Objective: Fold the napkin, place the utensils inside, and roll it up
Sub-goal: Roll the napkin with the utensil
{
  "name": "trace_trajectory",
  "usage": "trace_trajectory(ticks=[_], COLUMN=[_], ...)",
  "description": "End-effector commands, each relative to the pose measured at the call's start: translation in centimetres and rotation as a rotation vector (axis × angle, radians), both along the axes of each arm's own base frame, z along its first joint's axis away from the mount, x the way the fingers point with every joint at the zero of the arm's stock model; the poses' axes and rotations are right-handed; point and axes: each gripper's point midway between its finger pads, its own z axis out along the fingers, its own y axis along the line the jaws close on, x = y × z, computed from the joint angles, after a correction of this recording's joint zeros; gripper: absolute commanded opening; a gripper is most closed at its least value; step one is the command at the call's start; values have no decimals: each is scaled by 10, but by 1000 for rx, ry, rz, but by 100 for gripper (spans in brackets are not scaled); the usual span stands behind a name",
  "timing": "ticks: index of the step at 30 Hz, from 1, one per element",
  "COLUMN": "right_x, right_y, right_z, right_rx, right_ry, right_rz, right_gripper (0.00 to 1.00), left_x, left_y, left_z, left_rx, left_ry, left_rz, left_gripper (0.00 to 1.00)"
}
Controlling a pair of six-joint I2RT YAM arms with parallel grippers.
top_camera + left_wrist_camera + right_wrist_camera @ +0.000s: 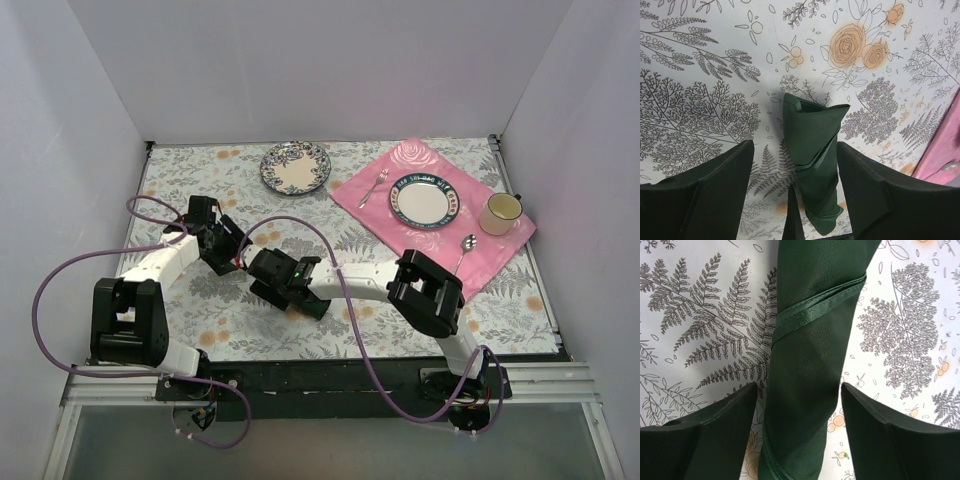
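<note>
The dark green napkin [812, 150] lies rolled into a tight tube on the floral tablecloth, with a hemmed edge wrapping across it. My left gripper [794, 150] is open and hovers above the roll. My right gripper [799, 390] is also open and straddles the same roll [810, 365]. In the top view both grippers, left [235, 255] and right [262, 278], meet at the table's left centre. They cover most of the roll; only a dark end [320, 306] shows under the right arm. No gold utensils are in view.
A pink rose-patterned placemat [500, 250] at the back right carries a plate [424, 201], a cup [501, 213], a silver fork [373, 187] and a silver spoon [466, 250]. A blue-rimmed plate [295, 167] sits at the back centre. White walls enclose the table.
</note>
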Motion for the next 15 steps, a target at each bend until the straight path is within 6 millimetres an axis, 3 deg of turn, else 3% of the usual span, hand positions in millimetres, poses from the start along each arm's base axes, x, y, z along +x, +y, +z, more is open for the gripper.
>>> trace_trajectory(ticks=[1, 15], right_x=[11, 17], right_y=[2, -1], right_z=[5, 0], right_rx=[-37, -12], right_ry=[-122, -158], right_rz=[-26, -58], right_gripper=[73, 47], left_x=[0, -3], left_y=[8, 5], left_z=[13, 14], left_rx=[13, -29], left_ry=[-47, -68], left_rz=[24, -18], left_gripper=[66, 66])
